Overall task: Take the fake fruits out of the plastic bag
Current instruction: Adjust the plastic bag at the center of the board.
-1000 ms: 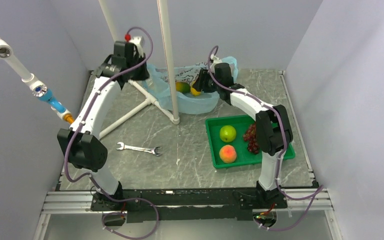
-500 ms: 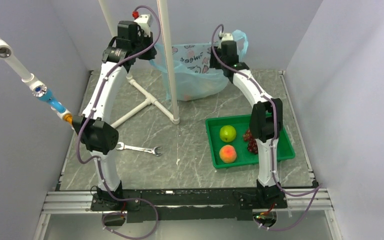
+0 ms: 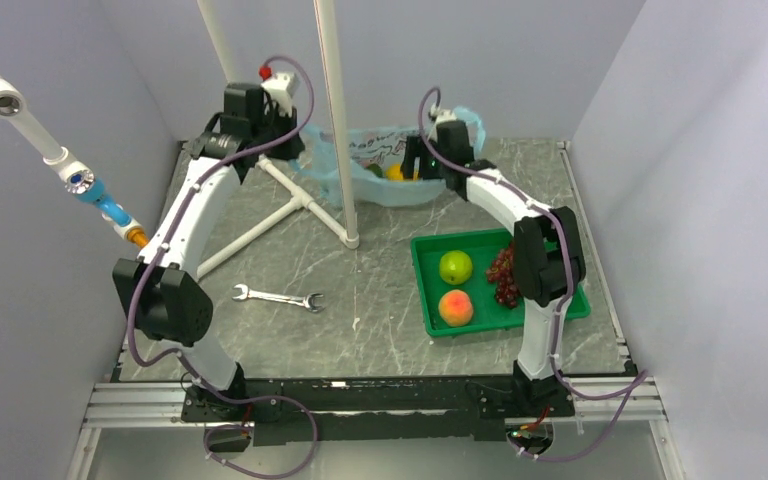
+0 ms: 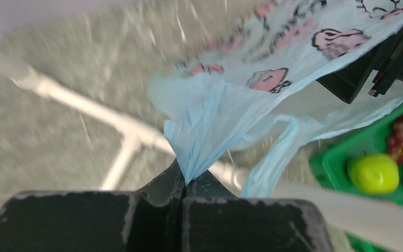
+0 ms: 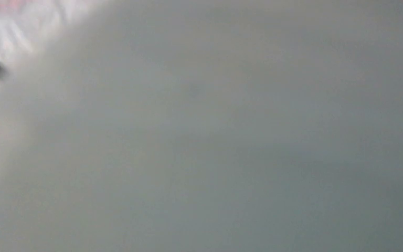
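The light-blue plastic bag point(image 3: 392, 196) sags on the table at the back, between my two grippers. My left gripper point(image 3: 297, 148) is shut on a bunched edge of the bag point(image 4: 215, 131); in the left wrist view its jaws point(image 4: 184, 181) pinch the plastic. My right gripper point(image 3: 422, 160) is at the bag's right rim and is open. The right wrist view is a grey blur. A yellow fruit point(image 3: 395, 172) and a green one point(image 3: 374, 170) show inside the bag. A green apple point(image 3: 455, 267), a peach point(image 3: 456, 307) and grapes point(image 3: 503, 275) lie in the green tray point(image 3: 540, 310).
A white vertical pole point(image 3: 335, 120) stands in front of the bag on a white pipe base point(image 3: 260, 225). A wrench point(image 3: 278, 297) lies on the table at the left centre. The tray is at the right, near the right arm.
Both arms lifted the bag high half a second ago and have now lowered it back to the table. The bag has gone slack and fruits show inside it again.
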